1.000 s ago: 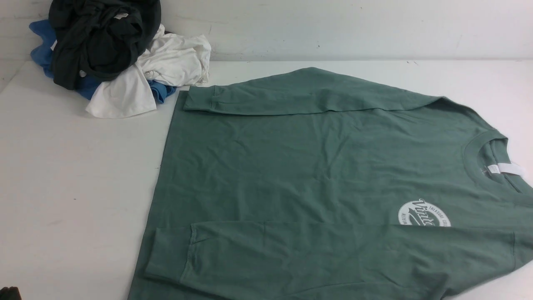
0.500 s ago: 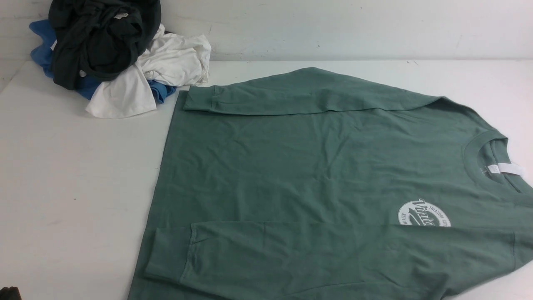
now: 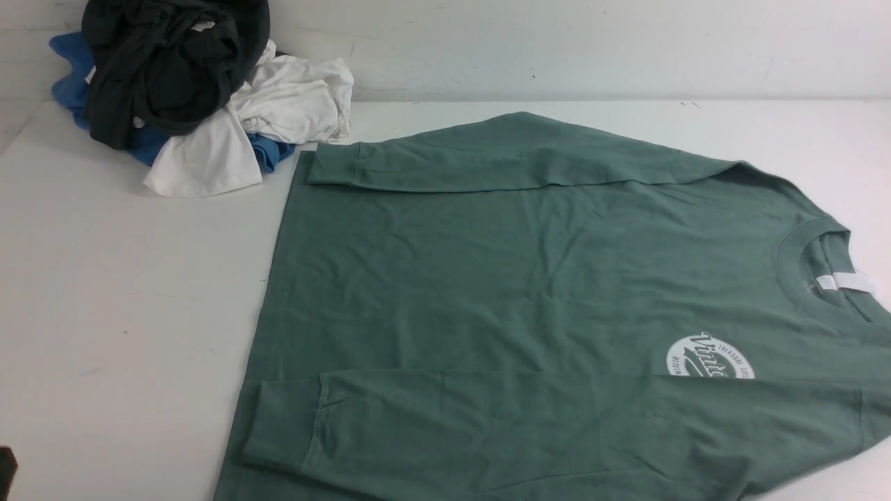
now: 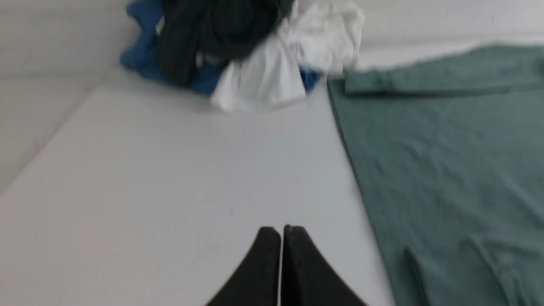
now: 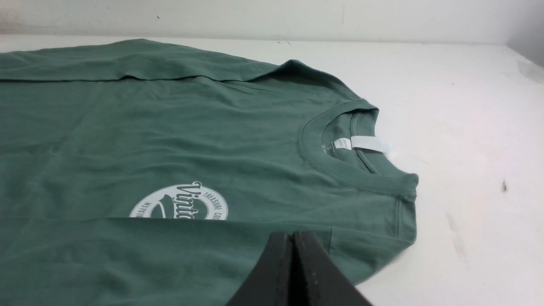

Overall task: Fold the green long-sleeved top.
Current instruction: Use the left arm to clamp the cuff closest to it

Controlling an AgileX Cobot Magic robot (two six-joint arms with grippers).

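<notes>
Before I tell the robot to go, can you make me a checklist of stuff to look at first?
1. Green top laid out, not bunched up: ok, only small wrinkles.
2. Both sleeves folded over the body: ok, the far sleeve and the near sleeve lie across it.
3. Left jaws empty: ok, shut with nothing between them.
4. Right jaws empty: ok; they're shut, but the top is right behind the tips.
5. Whole logo showing: not ok, the near sleeve hides part.

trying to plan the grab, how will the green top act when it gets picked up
The green top will probably hang floppy, since its cloth lies in soft creases. The sleeve lying loose across the chest may slide or flop open.
</notes>
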